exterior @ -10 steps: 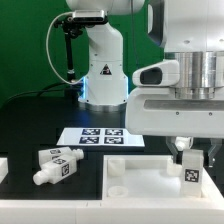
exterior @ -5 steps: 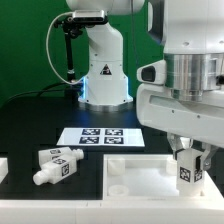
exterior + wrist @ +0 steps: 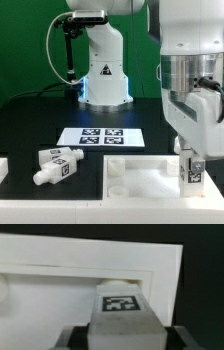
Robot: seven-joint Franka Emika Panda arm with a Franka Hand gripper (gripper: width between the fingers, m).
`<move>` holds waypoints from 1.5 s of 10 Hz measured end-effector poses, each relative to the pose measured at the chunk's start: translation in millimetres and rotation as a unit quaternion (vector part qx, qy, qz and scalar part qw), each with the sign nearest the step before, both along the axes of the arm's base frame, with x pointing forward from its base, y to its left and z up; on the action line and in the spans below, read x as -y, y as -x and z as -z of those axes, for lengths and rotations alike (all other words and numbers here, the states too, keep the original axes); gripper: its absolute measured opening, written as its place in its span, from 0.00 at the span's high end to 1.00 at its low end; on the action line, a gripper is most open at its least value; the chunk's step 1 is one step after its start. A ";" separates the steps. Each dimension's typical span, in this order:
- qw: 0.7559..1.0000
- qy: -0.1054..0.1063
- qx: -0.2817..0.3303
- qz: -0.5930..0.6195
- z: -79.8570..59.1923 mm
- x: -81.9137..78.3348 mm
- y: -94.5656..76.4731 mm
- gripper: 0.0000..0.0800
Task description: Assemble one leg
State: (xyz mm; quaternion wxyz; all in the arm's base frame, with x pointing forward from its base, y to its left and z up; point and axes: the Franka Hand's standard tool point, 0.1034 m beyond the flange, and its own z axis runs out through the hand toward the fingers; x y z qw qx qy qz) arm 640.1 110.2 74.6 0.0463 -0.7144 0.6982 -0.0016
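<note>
Gripper sits low at the ext. view's right, near edge of scene, fingers clamped on a leg. Leg is upright, tag facing the camera, w/ its lower end over the right part of the white tabletop. Can't tell from ext. view if leg's bottom touches the tabletop or hangs just above it.

Wrist view: same leg fills the middle, tag on its face, dark fingers pressed vs. both sides of it. Just beyond the leg's end is a rounded white bump or hole rim at the inner corner of the tabletop, right by its raised border. Leg end is close to that spot; blurry, so can't say if it's seated.

Other loose legs lie on their sides on the black table at the ext. view's left, near side, well apart from the gripper; two seem to lie touching each other. Another white part is cut off at the left edge.

Marker board lies flat mid-table, btwn the arm's white base at the far side and the tabletop at the near side. Black cable loops by the base, far left.
</note>
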 end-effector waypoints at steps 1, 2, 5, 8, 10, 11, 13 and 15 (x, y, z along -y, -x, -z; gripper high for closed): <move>0.998 0.007 0.004 -0.066 0.2 0.4 0.2 0.64; 0.989 0.012 0.009 -0.147 0.8 1.0 0.5 0.38; 0.943 0.020 0.023 -0.330 1.3 -9.1 4.8 0.20; 0.894 0.035 0.027 -0.446 1.9 -8.8 4.9 0.19; 0.780 0.067 0.046 -0.620 0.0 -6.1 -1.7 0.19; 0.767 0.073 0.051 -0.635 0.3 0.0 -3.5 0.19; 0.769 0.072 0.051 -0.634 0.7 -1.6 -2.9 0.32; 0.806 0.068 0.049 -0.586 1.2 -1.6 -2.7 0.58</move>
